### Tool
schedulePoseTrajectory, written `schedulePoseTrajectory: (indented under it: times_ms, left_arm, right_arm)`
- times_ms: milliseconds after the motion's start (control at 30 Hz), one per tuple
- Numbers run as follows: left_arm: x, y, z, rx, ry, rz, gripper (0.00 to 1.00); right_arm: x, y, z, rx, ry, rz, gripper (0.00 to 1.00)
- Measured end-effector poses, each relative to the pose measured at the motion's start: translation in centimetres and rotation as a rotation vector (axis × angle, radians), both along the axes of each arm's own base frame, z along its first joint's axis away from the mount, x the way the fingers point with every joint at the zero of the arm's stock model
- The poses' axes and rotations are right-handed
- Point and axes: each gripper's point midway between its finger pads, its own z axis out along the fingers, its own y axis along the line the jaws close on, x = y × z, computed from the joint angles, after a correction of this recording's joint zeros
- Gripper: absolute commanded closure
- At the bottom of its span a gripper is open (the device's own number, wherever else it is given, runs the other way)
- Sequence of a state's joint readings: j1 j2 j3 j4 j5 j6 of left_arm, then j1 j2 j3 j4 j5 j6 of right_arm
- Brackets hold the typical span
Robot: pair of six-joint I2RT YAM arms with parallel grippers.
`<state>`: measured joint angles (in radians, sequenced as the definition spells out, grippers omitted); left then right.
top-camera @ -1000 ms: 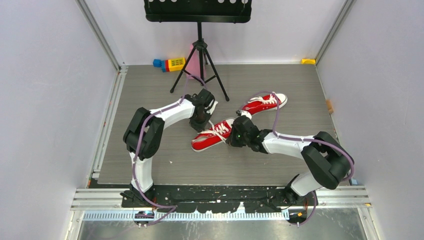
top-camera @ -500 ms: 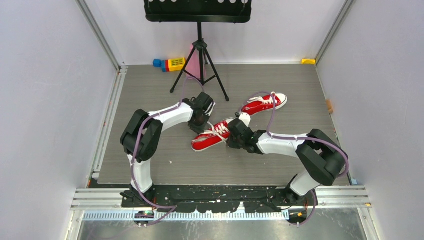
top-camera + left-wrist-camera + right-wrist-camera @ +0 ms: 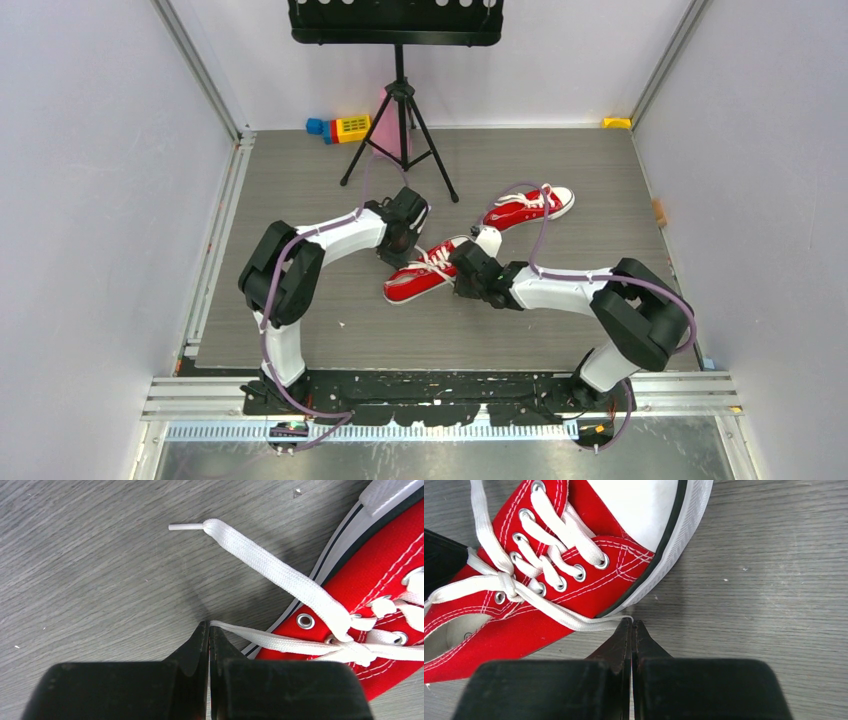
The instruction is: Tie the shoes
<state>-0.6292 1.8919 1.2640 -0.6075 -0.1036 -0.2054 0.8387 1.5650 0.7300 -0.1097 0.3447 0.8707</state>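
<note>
left pincer (image 3: 209, 626): clamped on lace (image 3: 260, 636) | right pincer (image 3: 632, 624): clamped on lace

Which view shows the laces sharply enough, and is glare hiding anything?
Left wrist: laces crisp, soft shadow only. Right wrist: equally crisp, white toe cap bright, no glare. Top external: even light, but the near shoe is too small to trace them.

Red canvas sneakers, two: nearer sneaker (image 3: 420, 272), farther sneaker (image 3: 528, 207). Black tripod music stand (image 3: 395, 22), one. Robot arms, two: left arm (image 3: 345, 228), right arm (image 3: 560, 290). Yellow toy block (image 3: 352, 127) left of stand, one.
</note>
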Motion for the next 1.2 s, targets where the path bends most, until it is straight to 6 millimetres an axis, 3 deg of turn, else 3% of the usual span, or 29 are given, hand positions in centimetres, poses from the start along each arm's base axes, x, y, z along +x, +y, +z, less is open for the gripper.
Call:
schedulePoseTrajectory:
  times_ms: [1033,1133,1200]
  left_arm:
    - [0.01,0.02,0.03,0.006,-0.012,0.004,1.0]
    - [-0.06,-0.08,0.12,0.0,-0.01,0.001,1.0]
    - [-0.31,-0.08,0.24,-0.004,-0.001,-0.002,0.86]
  right_arm:
    - [0.37,-0.49,-0.06,-0.086,-0.029,-0.133,1.0]
    - [0.3,-0.36,-0.07,-0.094,-0.028,-0.107,0.83]
    - [0.17,-0.35,0.05,-0.107,-0.028,-0.072,0.62]
